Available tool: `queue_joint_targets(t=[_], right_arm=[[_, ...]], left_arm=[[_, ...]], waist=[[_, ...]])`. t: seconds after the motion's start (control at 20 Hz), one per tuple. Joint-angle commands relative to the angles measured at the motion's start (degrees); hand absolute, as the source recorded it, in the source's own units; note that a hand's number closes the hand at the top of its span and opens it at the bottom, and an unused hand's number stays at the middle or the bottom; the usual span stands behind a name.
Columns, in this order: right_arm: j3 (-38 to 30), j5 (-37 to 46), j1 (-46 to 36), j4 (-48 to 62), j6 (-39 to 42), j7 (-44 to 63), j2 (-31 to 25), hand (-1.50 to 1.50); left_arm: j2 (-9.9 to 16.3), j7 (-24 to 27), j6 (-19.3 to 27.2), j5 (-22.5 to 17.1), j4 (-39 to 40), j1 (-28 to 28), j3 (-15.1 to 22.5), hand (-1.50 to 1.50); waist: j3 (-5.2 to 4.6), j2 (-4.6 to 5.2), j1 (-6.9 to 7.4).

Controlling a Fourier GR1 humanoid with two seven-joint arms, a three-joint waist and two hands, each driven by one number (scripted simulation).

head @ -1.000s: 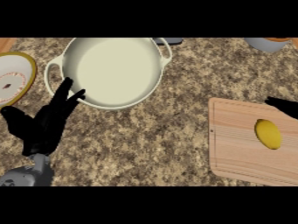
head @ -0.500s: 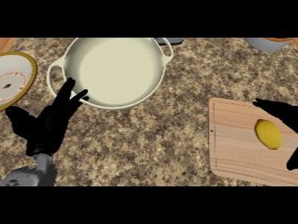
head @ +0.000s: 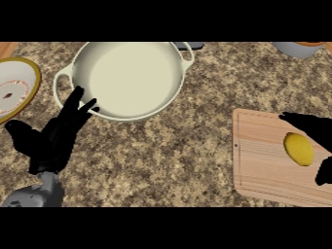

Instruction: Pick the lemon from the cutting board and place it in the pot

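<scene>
1. A speckled granite counter [head: 190, 160] filled the head view, with everything else set on it.
2. A cream pot [head: 129, 78] with side handles stood open at the upper middle, its inside bare.
3. A wooden cutting board [head: 265, 160] lay at the right edge, well apart from the pot.
4. A round plate or shallow bowl with a yellow rim and a patterned centre lay left of the pot, near its left handle.
5. The left hand [head: 53, 138] rested at the lower left with straight, spread fingers pointing up toward the pot's rim, holding nothing.
6. The right hand [head: 323, 133] reached in over the cutting board from the right edge, fingers arched above the lemon and thumb below it; it was open around the fruit, and contact could not be made out.
7. The yellow lemon [head: 298, 149] lay on the board's right half, between that hand's fingers and thumb.
8. A grey vessel [head: 298, 48] with an orange inside sat partly cut off at the top right corner.
</scene>
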State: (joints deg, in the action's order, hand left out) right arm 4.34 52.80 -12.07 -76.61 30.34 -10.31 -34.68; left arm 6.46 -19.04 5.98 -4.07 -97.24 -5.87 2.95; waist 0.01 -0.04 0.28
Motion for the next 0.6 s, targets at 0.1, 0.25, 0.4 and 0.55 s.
queue_joint_targets(t=[0.1,0.25,0.4,0.55], right_arm=[[-0.54,3.15,-0.6,4.14,-2.62,-0.6,4.49,-1.5],[-0.4,-0.9,-1.14,1.01,-1.16,-7.99,3.36,1.5],[-1.68,1.32,-4.4,5.55,-3.54,-10.72,3.05,1.5],[-1.3,2.28,-0.97,1.45,-3.43,-9.64,4.69,1.5]], left_arm=[[0.96,-1.77,-1.87,-1.33,-2.95,0.76,-2.37,0.0],[-1.76,1.02,-0.26,0.87,-0.15,0.91,0.28,0.0],[-0.76,-1.4,-0.79,-0.07,-0.24,-1.83,-1.86,0.0],[-2.48,-3.39,0.78,1.7,-2.23,-2.68,0.06,0.0]], waist=[[0.0,0.04,-0.05],[-0.01,0.04,-0.24],[0.0,0.08,-0.08],[0.0,0.03,-0.25]])
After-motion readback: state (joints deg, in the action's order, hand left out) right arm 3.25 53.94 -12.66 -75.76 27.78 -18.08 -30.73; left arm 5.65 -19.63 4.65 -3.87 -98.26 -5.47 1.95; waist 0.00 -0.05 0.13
